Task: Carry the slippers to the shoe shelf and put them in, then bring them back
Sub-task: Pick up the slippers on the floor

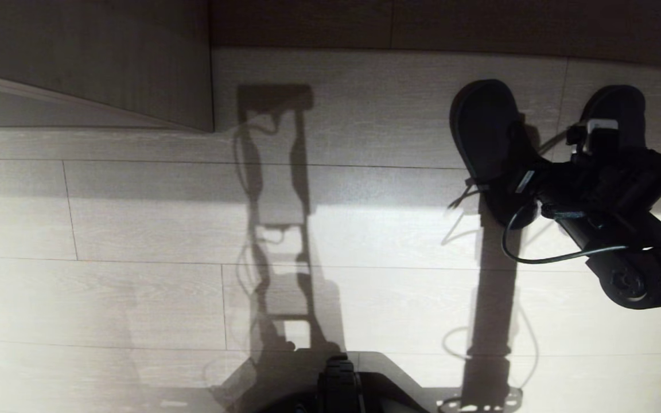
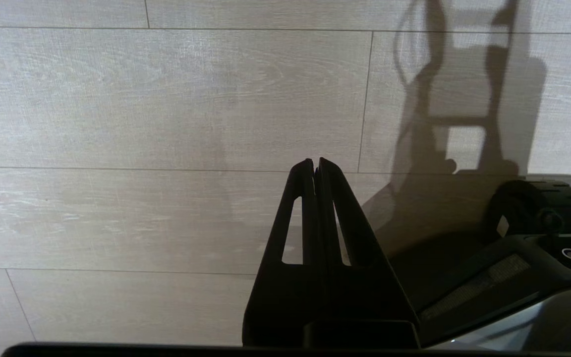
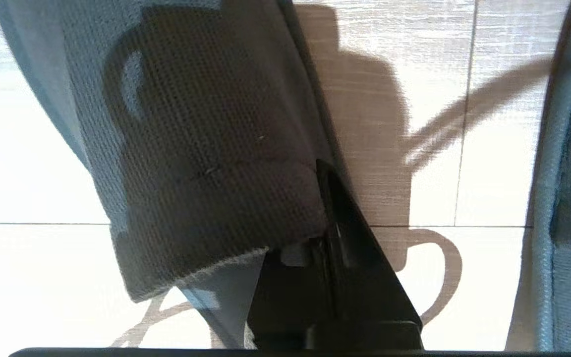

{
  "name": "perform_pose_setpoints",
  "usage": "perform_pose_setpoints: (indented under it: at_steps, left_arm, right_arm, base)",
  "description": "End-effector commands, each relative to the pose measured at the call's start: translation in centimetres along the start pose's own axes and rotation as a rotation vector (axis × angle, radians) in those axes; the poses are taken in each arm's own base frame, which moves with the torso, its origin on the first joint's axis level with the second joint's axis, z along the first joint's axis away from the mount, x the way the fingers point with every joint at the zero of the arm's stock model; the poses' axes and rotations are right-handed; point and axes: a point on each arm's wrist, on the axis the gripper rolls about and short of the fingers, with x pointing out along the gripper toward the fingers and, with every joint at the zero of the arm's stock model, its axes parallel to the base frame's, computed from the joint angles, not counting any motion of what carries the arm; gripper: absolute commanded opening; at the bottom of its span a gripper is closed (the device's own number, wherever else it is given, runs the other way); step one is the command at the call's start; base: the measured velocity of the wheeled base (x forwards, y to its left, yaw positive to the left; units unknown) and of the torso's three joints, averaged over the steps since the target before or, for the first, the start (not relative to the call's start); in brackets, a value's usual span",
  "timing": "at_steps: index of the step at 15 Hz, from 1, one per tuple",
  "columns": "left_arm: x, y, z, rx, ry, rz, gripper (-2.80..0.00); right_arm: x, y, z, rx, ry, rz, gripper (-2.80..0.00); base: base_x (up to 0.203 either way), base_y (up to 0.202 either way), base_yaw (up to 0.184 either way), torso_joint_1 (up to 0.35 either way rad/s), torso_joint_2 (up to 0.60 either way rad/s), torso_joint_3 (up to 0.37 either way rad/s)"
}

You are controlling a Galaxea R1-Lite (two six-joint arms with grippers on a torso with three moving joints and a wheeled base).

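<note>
The right gripper (image 3: 322,198) was clenched on the toe cap's edge of one of the slippers (image 1: 488,143), lying on the floor (image 1: 164,229) at two o'clock; lifting slowly would likely keep that thin pinch from slipping, while the left gripper (image 2: 315,166) hung closed, empty.

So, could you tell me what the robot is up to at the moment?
It is picking up slippers from the wooden floor. The right pincer is shut on the fabric edge of the left slipper; the other slipper lies beside it, apart. The left pincer hangs shut and empty near the robot's base.
</note>
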Motion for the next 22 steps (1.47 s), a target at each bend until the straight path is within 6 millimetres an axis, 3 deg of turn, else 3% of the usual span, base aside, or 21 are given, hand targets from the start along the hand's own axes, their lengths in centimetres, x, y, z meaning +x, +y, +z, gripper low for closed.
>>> perform_pose_setpoints:
  at_steps: [1,7,11,22]
  left_arm:
    - [0.0,0.0,0.0,0.000,-0.001,0.001,-2.80]
    - [0.0,0.0,0.0,0.000,-0.001,0.001,-2.80]
    - [0.0,0.0,0.0,0.000,-0.001,0.001,-2.80]
    - [0.0,0.0,0.0,0.000,-0.001,0.001,-2.80]
  right_arm:
    - [-0.1,0.0,0.3,0.001,-0.010,0.000,-2.80]
    - [-1.0,-0.5,1.5,-0.006,-0.006,-0.025,-2.80]
    - [-1.4,-1.9,2.3,-0.012,-0.019,-0.083,-2.80]
    - [-1.3,-2.5,1.7,0.066,-0.025,-0.332,-2.80]
  base:
    - [0.000,0.000,0.000,0.000,0.00,0.000]
    - [0.000,0.000,0.000,0.000,0.00,0.000]
    - [0.000,0.000,0.000,0.000,0.00,0.000]
    - [0.000,0.000,0.000,0.000,0.00,0.000]
